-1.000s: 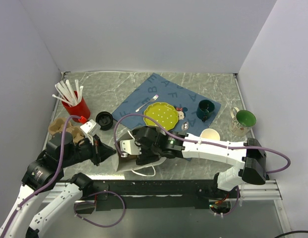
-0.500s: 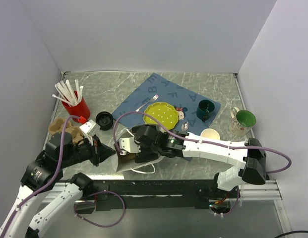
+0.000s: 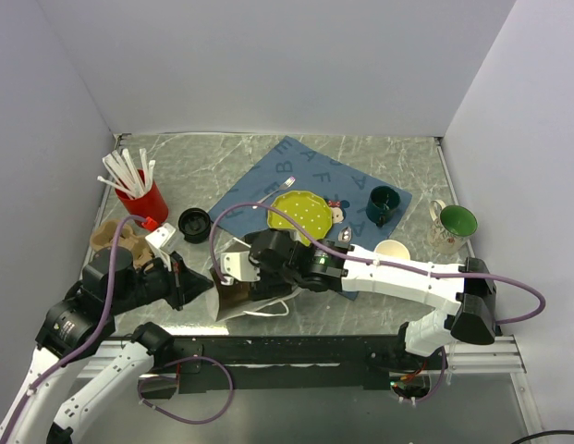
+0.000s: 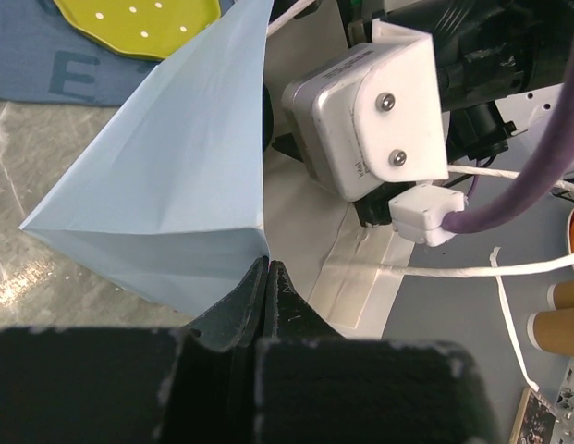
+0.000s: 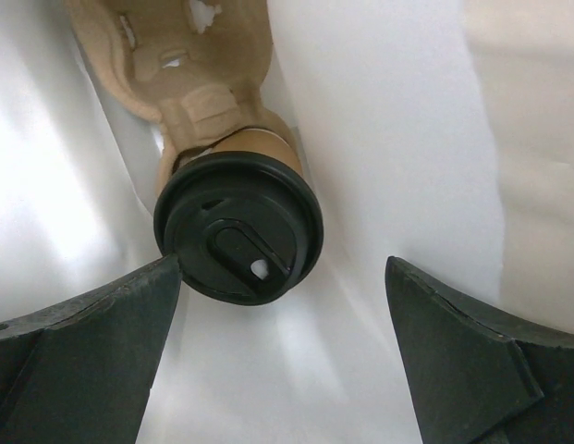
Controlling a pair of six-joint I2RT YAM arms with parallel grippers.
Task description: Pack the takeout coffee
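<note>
Spread right end effector (image 5: 282, 273) has shifted slightly inside the bag (image 4: 176, 166); takeout coffee (image 5: 238, 227) apparently released just ahead. Left end effector (image 4: 266, 270) pinches the bag's rim.

Two robot arms are meeting over a white paper bag (image 3: 254, 303) standing at the marble table's (image 3: 379, 157) near edge. The left gripper (image 3: 200, 283) is touching the bag's left side; the right gripper (image 3: 235, 285) is dipping into its open top.

Your left arm (image 3: 106, 287) reaches rightward from the near left, with the left gripper (image 4: 268, 273) pinched fully closed. Your right arm (image 3: 397, 275) stretches leftward along the near side, with the right gripper (image 5: 282, 277) spread wide and facing downward.
</note>
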